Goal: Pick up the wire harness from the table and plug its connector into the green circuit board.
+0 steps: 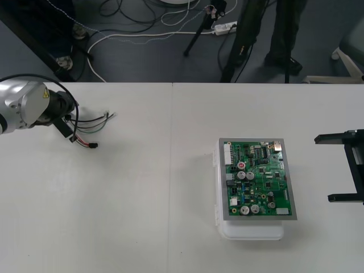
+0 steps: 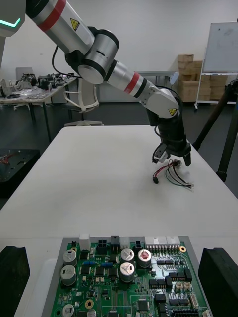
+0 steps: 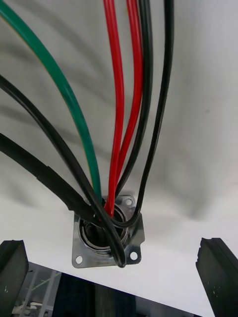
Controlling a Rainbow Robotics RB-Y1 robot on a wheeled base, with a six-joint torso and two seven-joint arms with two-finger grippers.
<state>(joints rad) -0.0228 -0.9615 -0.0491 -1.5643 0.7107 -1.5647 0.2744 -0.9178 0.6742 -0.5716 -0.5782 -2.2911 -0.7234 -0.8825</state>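
**My left gripper (image 1: 68, 131) stood over the wire harness (image 1: 91, 122), its fingers (image 3: 12, 267) spread wide.**

There it was: the round metal socket (image 3: 105, 233) sat right between my two left fingers, touching neither. Three screw holes showed in its flange. I counted two red wires, one green and at least three black running out of it and away from me. The small black plug (image 1: 94, 145) lay on the table (image 1: 159, 199) just beyond my fingertips, at the end of a red lead. One yellow triangle warning sticker (image 1: 36, 95) showed on my left wrist link, with no words on it I could read. My right gripper (image 1: 323, 168) also stood spread, well apart from the harness. The one green circuit board (image 1: 259, 179) lay on its white base (image 1: 250, 230) just ahead of those fingers, its print too small to read.
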